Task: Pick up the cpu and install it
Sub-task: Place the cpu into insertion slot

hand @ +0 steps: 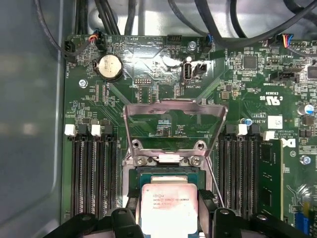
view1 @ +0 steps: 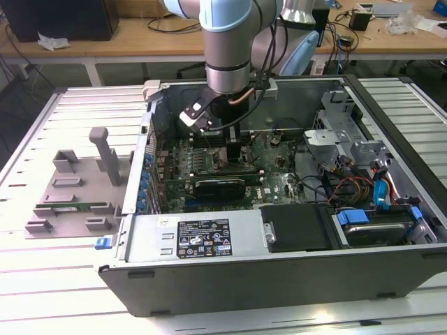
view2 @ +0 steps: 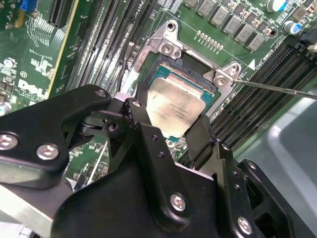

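The black, angular metal gripper [view2: 171,121] is opening around the cpu [view2: 174,101], a thin flat square chip with a dull silver-grey metal lid. Its fingers [view2: 200,134] stand beside two opposite edges. The cpu lies directly over the dark square metal-framed socket [view2: 168,69]; whether it is seated I cannot tell. Behind the socket its shiny steel load plate [hand: 173,103] stands hinged open. Black ribbed memory slots [hand: 94,173] flank the socket on the green circuit board [hand: 148,74].

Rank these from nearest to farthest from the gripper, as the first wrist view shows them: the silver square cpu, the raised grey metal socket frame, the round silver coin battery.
1. The silver square cpu: between the opening fingers of the gripper.
2. The raised grey metal socket frame: hinged up just beyond the cpu.
3. The round silver coin battery: farthest, well past the frame and off to one side.
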You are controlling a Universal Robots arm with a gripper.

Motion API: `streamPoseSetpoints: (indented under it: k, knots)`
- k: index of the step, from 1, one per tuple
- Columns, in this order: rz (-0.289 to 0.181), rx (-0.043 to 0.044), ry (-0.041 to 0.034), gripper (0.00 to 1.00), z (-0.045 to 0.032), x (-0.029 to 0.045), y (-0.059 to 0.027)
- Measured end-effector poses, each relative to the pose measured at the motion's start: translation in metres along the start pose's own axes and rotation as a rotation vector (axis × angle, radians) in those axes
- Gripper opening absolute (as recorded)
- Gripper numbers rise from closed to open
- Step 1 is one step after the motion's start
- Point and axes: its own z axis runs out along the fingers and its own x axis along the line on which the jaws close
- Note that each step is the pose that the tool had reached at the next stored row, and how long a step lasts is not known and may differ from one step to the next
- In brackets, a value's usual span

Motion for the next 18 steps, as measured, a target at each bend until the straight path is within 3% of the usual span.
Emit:
streamPoseSetpoints:
  k: [10,18]
  knots:
    - [0.005,0.0003,-0.0005,0.55,0.0062,0.0002,-0.0004]
    - [0.005,0.0001,-0.0003,0.55,0.0069,0.0004,-0.0002]
